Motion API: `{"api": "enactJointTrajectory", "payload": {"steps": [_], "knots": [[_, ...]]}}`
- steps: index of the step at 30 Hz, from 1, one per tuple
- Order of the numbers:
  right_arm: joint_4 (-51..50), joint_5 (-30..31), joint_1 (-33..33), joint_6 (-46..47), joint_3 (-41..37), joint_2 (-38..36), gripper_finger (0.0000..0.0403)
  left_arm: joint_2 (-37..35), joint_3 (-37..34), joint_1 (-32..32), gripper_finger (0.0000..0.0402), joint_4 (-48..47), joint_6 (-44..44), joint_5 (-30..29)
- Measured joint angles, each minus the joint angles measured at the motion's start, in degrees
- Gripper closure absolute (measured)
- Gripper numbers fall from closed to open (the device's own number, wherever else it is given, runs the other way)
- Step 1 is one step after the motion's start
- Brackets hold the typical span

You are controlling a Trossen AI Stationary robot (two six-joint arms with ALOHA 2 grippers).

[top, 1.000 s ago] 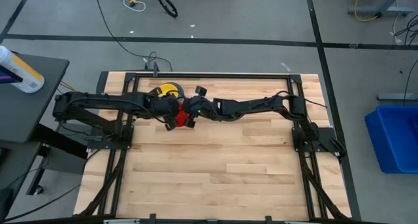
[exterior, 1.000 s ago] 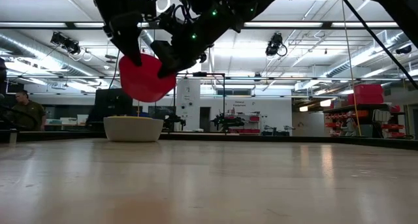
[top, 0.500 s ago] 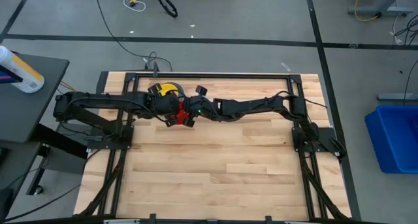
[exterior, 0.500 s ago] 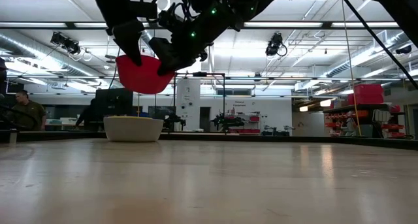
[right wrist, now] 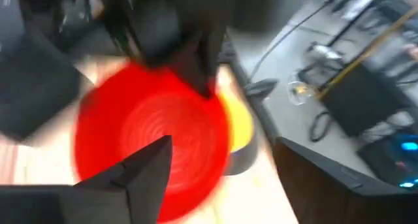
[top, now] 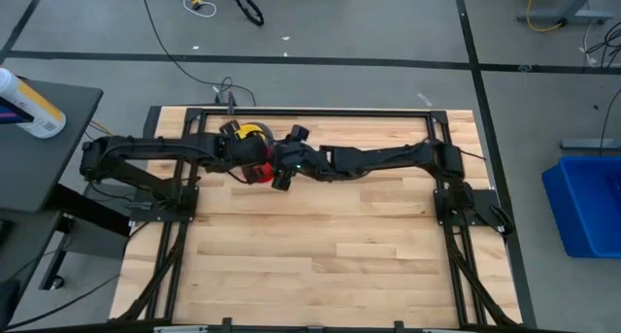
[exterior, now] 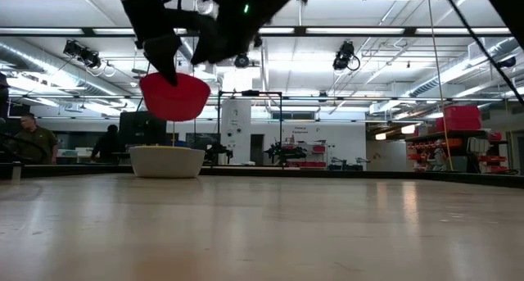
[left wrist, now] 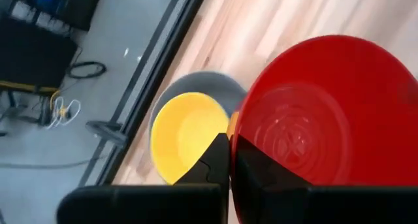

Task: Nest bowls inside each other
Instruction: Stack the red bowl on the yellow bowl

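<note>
We see the left gripper [left wrist: 230,160] clamped on the red bowl's [left wrist: 313,113] rim above the tabletop [top: 330,246], the right gripper [right wrist: 215,178] spread open beside it.

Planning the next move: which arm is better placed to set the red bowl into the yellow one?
Left. The left gripper is shut on the red bowl, holding it in the air close to the yellow bowl. The right gripper is open and holds nothing.

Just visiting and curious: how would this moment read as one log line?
left tool: shut on red bowl, lifted | right tool: open | stack: below
</note>
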Motion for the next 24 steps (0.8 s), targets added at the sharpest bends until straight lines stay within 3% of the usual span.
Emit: {"api": "enactJointTrajectory", "payload": {"steps": [4,9,16,24], "knots": [[-5.61,6.51,2.71,0.24,0.15,-4.09,0.0114,-0.21,0.17,2.84,0.0396,-1.55,0.61,-0.55],[-11.22,15.12,7.63,-0.90,0.11,-9.87,0.0136,-0.17,0.12,9.29,0.0396,-1.59,2.88,1.60],[-16.43,19.42,12.27,2.89,-6.37,-17.54,0.0161,-0.48,0.12,22.77,0.0396,6.61,4.89,13.57],[-8.64,19.88,16.57,11.36,-27.86,-26.95,0.0158,-0.46,-0.57,39.45,0.0396,14.31,2.38,31.92]]}}
